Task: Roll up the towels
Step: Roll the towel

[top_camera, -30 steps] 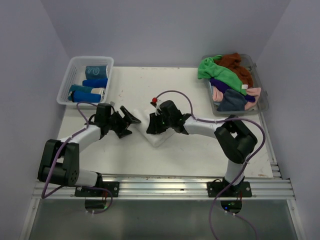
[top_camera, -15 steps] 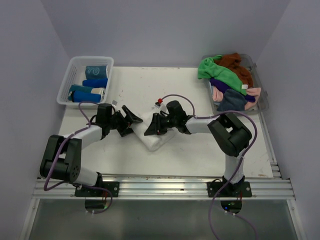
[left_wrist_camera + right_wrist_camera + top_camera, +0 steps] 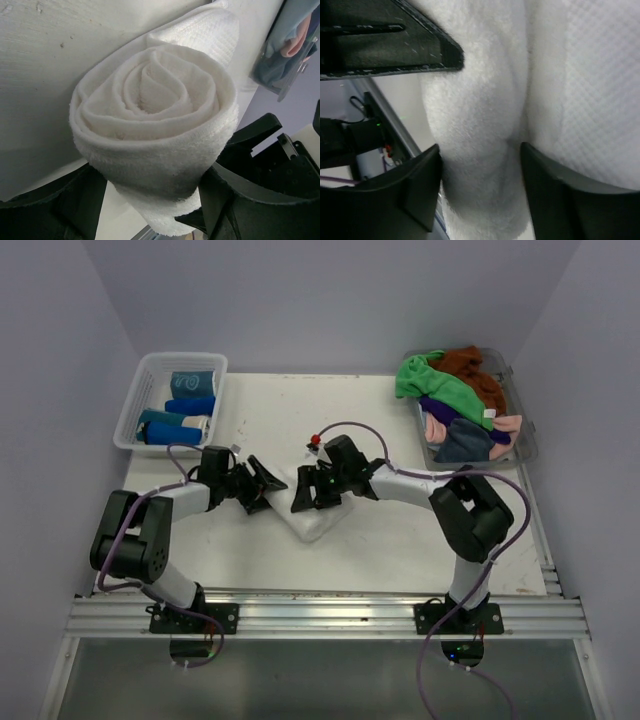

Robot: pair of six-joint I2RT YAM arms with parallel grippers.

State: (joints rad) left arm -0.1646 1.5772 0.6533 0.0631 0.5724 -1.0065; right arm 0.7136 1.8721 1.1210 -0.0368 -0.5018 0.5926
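White towel [image 3: 312, 522], rolled, on worktop [image 3: 400, 545]; left claw [image 3: 266, 486] clasping roll end; right claw [image 3: 303, 496] spread wide astride it.

Showing two arms, left arm [image 3: 178, 502] and right arm [image 3: 405, 485], each pairing white links with chunky black joints. Bulging at shoulder and elbow into rounded black housings. Trailing purple cables [image 3: 350, 425] in loops from wrist to base. Ending in matte black grippers, left gripper [image 3: 272, 492] and right gripper [image 3: 300, 493], with broad, flat, tapering fingers [image 3: 240, 210]. Bearing faint pale scuffs on a finger face. Carrying a small red dot [image 3: 314, 439] by the right wrist. Sitting on black bases [image 3: 195, 620] bolted to a ribbed silver rail [image 3: 320, 615].
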